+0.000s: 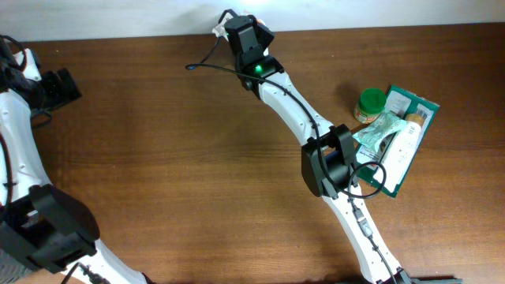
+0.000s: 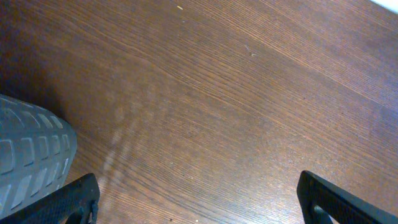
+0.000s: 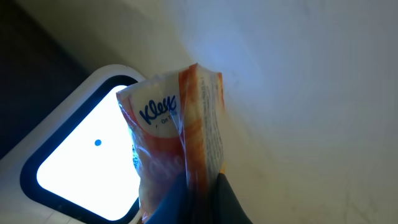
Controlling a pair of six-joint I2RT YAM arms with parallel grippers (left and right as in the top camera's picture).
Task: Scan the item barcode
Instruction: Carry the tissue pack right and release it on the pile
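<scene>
1. Tabletop [image 1: 173, 158]: brown wood.
2. Scanner window [image 3: 81, 162]: lit, dark-framed. Only my right wrist camera sees it, so I judge it lies past the tabletop's far edge.
3. Green box [image 1: 410, 146]: near the tabletop's right edge, probably stock awaiting its turn.
4. Left claw [image 1: 67, 85]: jaws apart, empty, parked at the tabletop's left edge, out of the way.
5. Right claw [image 3: 200, 190]: clamped on the pack's lower end, leaving its print clear.
6. Kleenex pack [image 3: 174, 124]: raised over the tabletop's far edge, facing the window for reading. No barcode is visible.
</scene>
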